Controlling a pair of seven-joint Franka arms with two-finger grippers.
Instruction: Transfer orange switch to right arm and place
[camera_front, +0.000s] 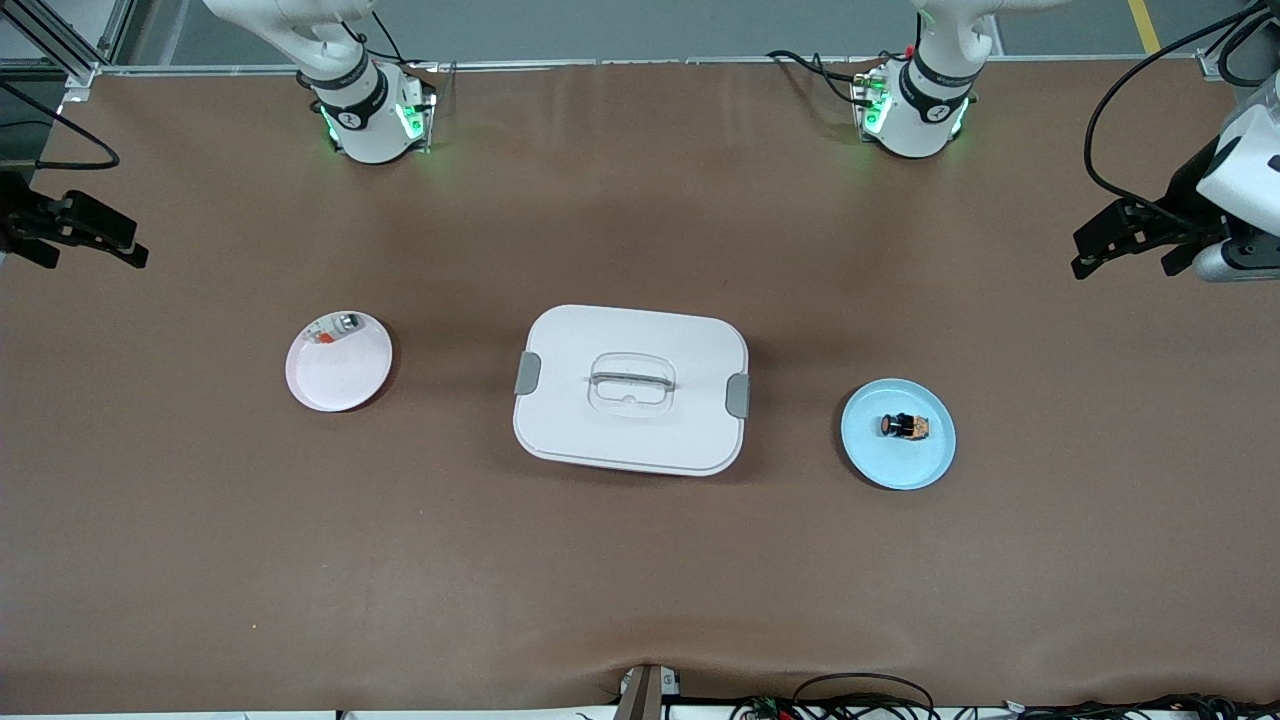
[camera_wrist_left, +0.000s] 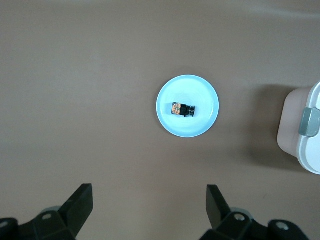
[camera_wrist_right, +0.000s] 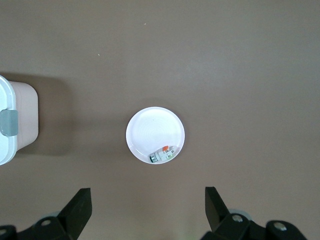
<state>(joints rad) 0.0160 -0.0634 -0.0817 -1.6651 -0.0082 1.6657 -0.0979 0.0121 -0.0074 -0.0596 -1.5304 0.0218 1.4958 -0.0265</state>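
The switch (camera_front: 903, 426) sits on the blue plate (camera_front: 925, 465). Both grippers hang up high, left (camera_wrist_left: 150, 210) over the tabletop (camera_front: 640, 560) near that plate, right (camera_wrist_right: 148, 210) near the white plate (camera_front: 340, 385), jaws wide open and empty.

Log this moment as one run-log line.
orange switch: on blue plate, untouched | left gripper: open, above it | right gripper: open, above white plate

A matt brown covering, smooth and leathery, is seen across the table (camera_front: 640, 560). At the centre, a lidded box (camera_front: 630, 390) is shown in smooth white plastic with a faint sheen, grey plastic clips at its ends. Toward the left arm's end from the box, a glossy pale-blue plate (camera_front: 898, 434) is seen; on it, the orange switch (camera_front: 905, 426) appears as dark plastic. Toward the right arm's end, a smooth white plate (camera_front: 339, 361) is shown.
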